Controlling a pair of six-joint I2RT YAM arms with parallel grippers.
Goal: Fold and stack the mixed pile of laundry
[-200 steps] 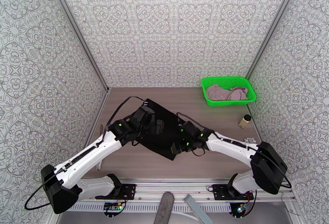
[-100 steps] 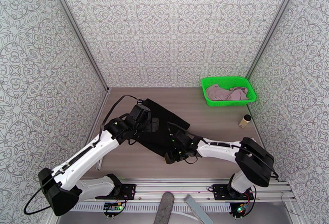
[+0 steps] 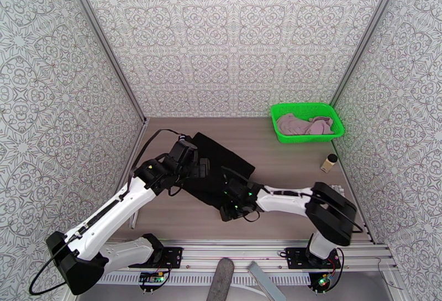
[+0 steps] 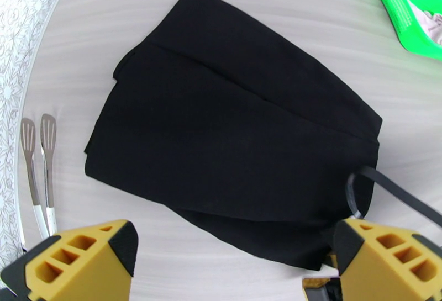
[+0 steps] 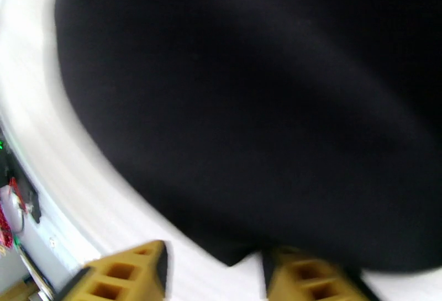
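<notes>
A black garment point(image 3: 221, 161) lies folded flat on the table's left half and is also seen from above in the left wrist view as the black garment point(image 4: 232, 131). My left gripper point(image 3: 198, 167) hovers over its left part, wide open with nothing between its yellow fingers point(image 4: 83, 258). At the cloth's near edge sits my right gripper point(image 3: 230, 210). In the blurred right wrist view a corner of the black garment point(image 5: 248, 103) lies between my right gripper's point(image 5: 215, 266) narrowed jaws, with a gap still showing. A dusty pink garment point(image 3: 305, 125) lies crumpled in the green basket point(image 3: 337, 130).
A small jar point(image 3: 330, 162) stands near the right wall, in front of the basket. Metal tongs point(image 4: 38, 175) lie by the left wall. The green basket point(image 4: 411, 17) shows at the far right corner. Patterned walls close in three sides.
My right arm slid left along the black garment's near edge and its jaws narrowed. My left gripper drew back slightly to the left and stayed open.
</notes>
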